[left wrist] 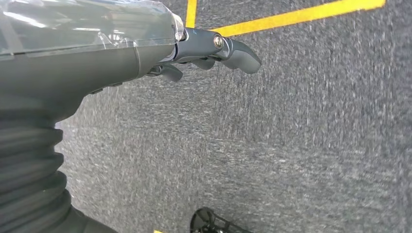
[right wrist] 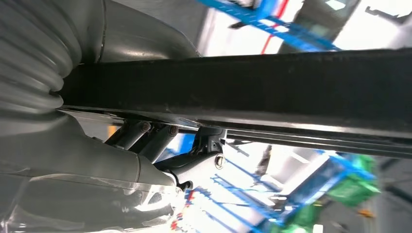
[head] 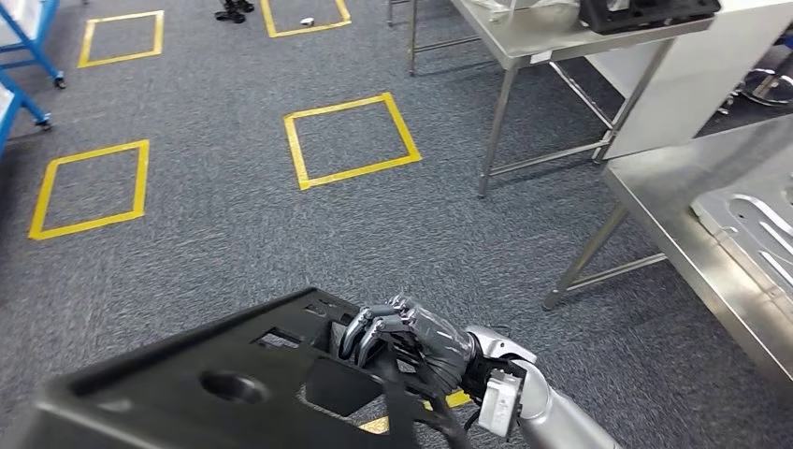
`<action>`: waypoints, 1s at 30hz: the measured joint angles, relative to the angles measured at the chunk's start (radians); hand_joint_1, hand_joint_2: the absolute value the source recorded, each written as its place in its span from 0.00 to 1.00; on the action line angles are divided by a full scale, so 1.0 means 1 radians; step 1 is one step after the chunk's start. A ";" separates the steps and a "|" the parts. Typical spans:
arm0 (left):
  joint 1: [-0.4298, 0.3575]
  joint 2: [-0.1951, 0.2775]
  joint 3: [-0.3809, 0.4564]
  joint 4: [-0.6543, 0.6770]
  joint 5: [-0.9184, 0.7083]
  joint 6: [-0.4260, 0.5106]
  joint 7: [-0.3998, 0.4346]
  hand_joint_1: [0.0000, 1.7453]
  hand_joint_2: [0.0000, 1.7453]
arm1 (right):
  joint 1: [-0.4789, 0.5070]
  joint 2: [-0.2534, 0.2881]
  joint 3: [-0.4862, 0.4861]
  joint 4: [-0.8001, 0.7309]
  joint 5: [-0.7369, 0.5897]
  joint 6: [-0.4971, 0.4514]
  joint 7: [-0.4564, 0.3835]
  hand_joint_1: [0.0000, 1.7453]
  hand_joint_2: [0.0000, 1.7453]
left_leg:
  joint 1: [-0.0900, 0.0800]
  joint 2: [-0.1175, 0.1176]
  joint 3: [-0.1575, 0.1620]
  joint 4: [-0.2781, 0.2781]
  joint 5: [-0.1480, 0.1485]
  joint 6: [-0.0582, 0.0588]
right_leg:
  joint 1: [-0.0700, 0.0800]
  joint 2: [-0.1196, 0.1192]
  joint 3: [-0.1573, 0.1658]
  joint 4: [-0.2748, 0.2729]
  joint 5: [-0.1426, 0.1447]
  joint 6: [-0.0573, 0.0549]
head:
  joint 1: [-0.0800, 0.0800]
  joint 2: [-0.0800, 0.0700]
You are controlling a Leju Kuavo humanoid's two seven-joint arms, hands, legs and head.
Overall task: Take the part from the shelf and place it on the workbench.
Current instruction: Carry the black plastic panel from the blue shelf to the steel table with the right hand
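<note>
The right hand sits at about six o'clock in the head view, its silver-grey fingers curled over the near edge of the part, a large flat black panel with round and squared cut-outs that fills the frame from six round to eight o'clock. The right wrist view agrees: the panel's edge runs as a dark bar right across the picture with the fingers hooked beneath it and the thumb on the other face, so this hand is clamped on the part. The left hand hangs over bare grey carpet crossed by yellow tape; its fingers look loosely curled and nothing is seen in them, though much of the hand is hidden by the wrist cover and I cannot tell for certain how far it is closed. Outward from the part, taped yellow squares mark the floor at eleven and twelve o'clock, a steel table stands at one o'clock, and the worktop comes in at three o'clock, bearing a pressed metal tray. By my judgement the carry is the step in hand: the part is off the shelf, held low in front of the body and well apart from the worktop. The next move calls for turning and stepping toward three o'clock, raising the panel above the steel edge, and lowering it flat onto a bare stretch beside the tray before the fingers let go.
</note>
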 joint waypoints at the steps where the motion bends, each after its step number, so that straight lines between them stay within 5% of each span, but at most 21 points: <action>1: 0.000 -0.002 -0.001 0.000 0.000 0.000 0.001 0.00 1.00 | 0.001 -0.003 0.000 0.003 0.004 0.000 0.005 1.00 1.00 | 0.000 -0.002 0.010 -0.026 0.025 0.001 | 0.000 0.013 0.000 0.002 0.000 0.000 | 0.000 0.000; 4: -0.002 -0.005 -0.002 0.000 0.000 0.001 0.003 0.00 1.00 | 0.001 -0.008 0.000 0.008 0.011 0.000 0.014 1.00 1.00 | 0.004 -0.044 0.097 -0.224 0.122 0.010 | -0.001 0.049 -0.002 0.011 -0.002 0.007 | 0.000 0.000; 6: -0.002 -0.007 -0.002 0.000 0.000 0.004 0.008 0.00 1.00 | -0.003 -0.010 0.000 0.016 0.020 0.001 0.026 1.00 1.00 | 0.003 -0.068 0.123 -0.282 0.133 0.018 | -0.003 0.068 -0.008 0.014 0.000 0.019 | 0.000 0.000; 8: -0.004 -0.011 -0.002 0.000 0.000 0.012 0.013 0.00 1.00 | -0.010 -0.015 0.000 0.035 0.027 0.001 0.036 1.00 1.00 | 0.002 -0.055 0.126 -0.288 0.136 0.030 | -0.005 0.083 -0.014 0.012 0.004 0.033 | 0.000 0.000; 11: -0.006 -0.018 0.004 -0.001 0.000 0.026 0.013 0.00 1.00 | -0.035 -0.023 -0.003 0.092 0.021 0.000 0.019 1.00 1.00 | 0.005 -0.025 0.128 -0.302 0.147 0.053 | -0.002 0.025 -0.045 0.072 -0.038 0.047 | 0.001 0.000; 13: -0.001 -0.019 0.014 -0.001 0.000 0.032 0.010 0.00 1.00 | -0.052 -0.024 -0.007 0.141 0.013 -0.002 -0.009 1.00 1.00 | 0.000 -0.003 0.126 -0.303 0.148 0.059 | -0.004 -0.016 -0.104 0.197 -0.101 0.052 | 0.001 0.000; 15: 0.002 -0.019 0.020 -0.001 0.000 0.036 0.000 0.00 1.00 | -0.057 -0.024 -0.013 0.189 0.003 -0.013 -0.041 1.00 1.00 | -0.002 0.019 0.125 -0.302 0.147 0.060 | -0.009 -0.026 -0.148 0.292 -0.128 0.056 | 0.001 0.000; 17: 0.002 -0.014 0.021 0.000 0.000 0.039 -0.014 0.00 1.00 | -0.058 -0.024 -0.025 0.226 -0.009 -0.032 -0.066 1.00 1.00 | -0.002 0.038 0.126 -0.301 0.144 0.058 | -0.012 -0.036 -0.117 0.236 -0.082 0.057 | 0.001 0.000; 19: 0.000 -0.007 0.021 0.000 0.000 0.036 -0.024 0.00 1.00 | -0.059 -0.024 -0.043 0.242 -0.018 -0.049 -0.080 1.00 1.00 | -0.005 0.055 0.130 -0.297 0.138 0.051 | -0.007 -0.069 -0.039 0.089 -0.024 0.051 | 0.001 0.000; 21: 0.001 0.002 0.021 0.000 0.000 0.031 -0.032 0.00 1.00 | -0.058 -0.022 -0.057 0.244 -0.022 -0.059 -0.085 1.00 1.00 | -0.009 0.070 0.133 -0.294 0.132 0.042 | 0.002 -0.089 -0.001 0.010 -0.007 0.043 | 0.001 0.000; 24: 0.000 0.018 0.021 0.000 0.000 0.027 -0.047 0.00 1.00 | -0.037 -0.020 -0.077 0.229 -0.017 -0.073 -0.086 1.00 1.00 | -0.008 0.086 0.137 -0.291 0.124 0.026 | 0.002 -0.063 -0.001 0.002 -0.005 0.029 | 0.000 0.000; 26: 0.001 0.026 0.021 0.000 0.000 0.025 -0.055 0.00 1.00 | -0.026 -0.018 -0.087 0.215 -0.010 -0.078 -0.086 1.00 1.00 | -0.004 0.054 0.121 -0.248 0.092 0.015 | -0.005 -0.046 0.002 -0.004 -0.001 0.019 | 0.000 0.000; 28: 0.005 0.030 0.021 0.000 0.000 0.023 -0.059 0.00 1.00 | -0.020 -0.013 -0.091 0.205 -0.006 -0.080 -0.085 1.00 1.00 | 0.000 0.013 0.062 -0.124 0.029 0.008 | -0.007 -0.026 0.002 -0.005 0.000 0.013 | 0.000 0.000; 30: 0.010 0.033 0.021 0.000 0.000 0.023 -0.062 0.00 1.00 | -0.011 -0.009 -0.092 0.198 0.002 -0.081 -0.080 1.00 1.00 | 0.001 0.001 0.002 -0.003 -0.012 0.004 | -0.007 -0.004 0.002 -0.004 0.000 0.011 | 0.000 0.000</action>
